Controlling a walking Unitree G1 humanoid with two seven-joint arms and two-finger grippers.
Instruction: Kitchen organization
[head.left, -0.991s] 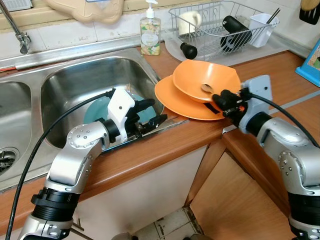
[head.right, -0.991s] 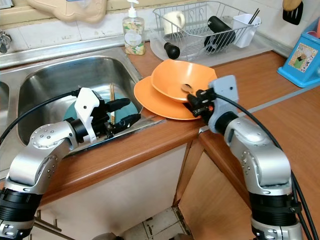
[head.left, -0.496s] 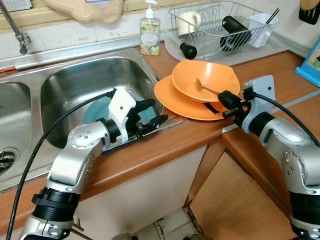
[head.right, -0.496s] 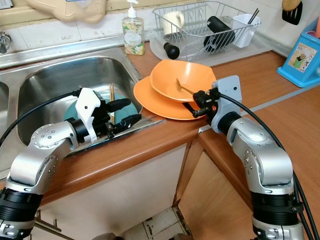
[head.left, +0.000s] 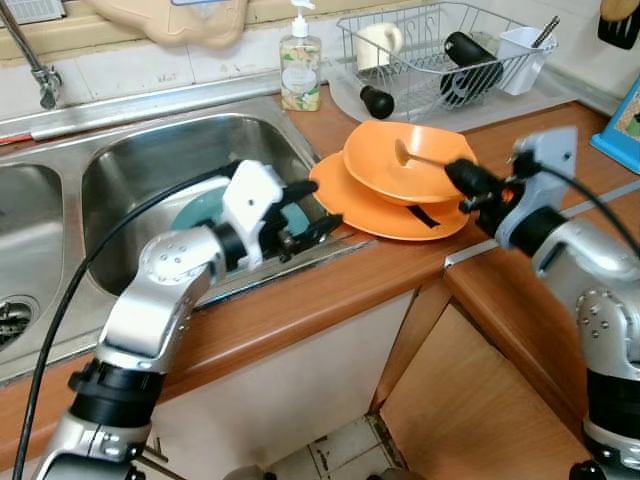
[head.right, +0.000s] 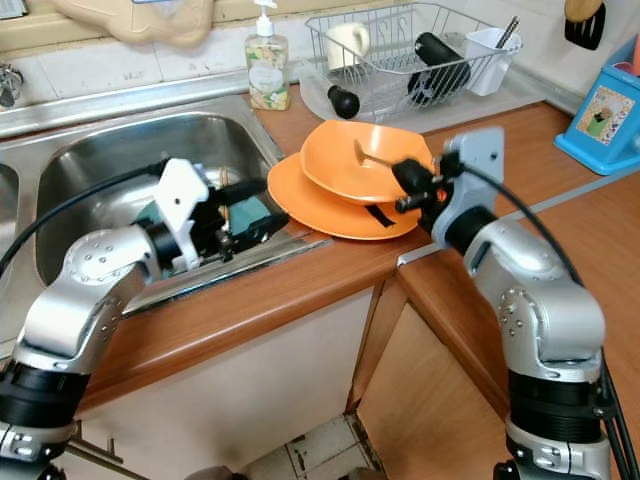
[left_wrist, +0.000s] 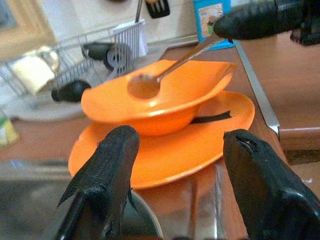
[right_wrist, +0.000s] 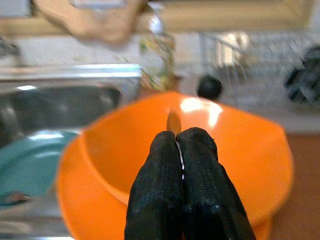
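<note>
One spoon in orange bowl, R gripper pinching.

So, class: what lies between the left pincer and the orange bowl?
In the left wrist view, the orange plate under the orange bowl lies ahead of the open left pincer; nothing else intervenes.

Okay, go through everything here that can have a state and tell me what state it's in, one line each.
Right gripper: shut on the spoon handle, held over the bowl.
Spoon: lifted, its head above the bowl's inside.
Orange bowl: upright, stacked on the orange plate.
Orange plate: flat on the counter beside the sink.
Left gripper: open, holding nothing, at the sink's edge.
Teal plate: lying in the sink.
Dish rack: loaded with a mug and utensils.
</note>
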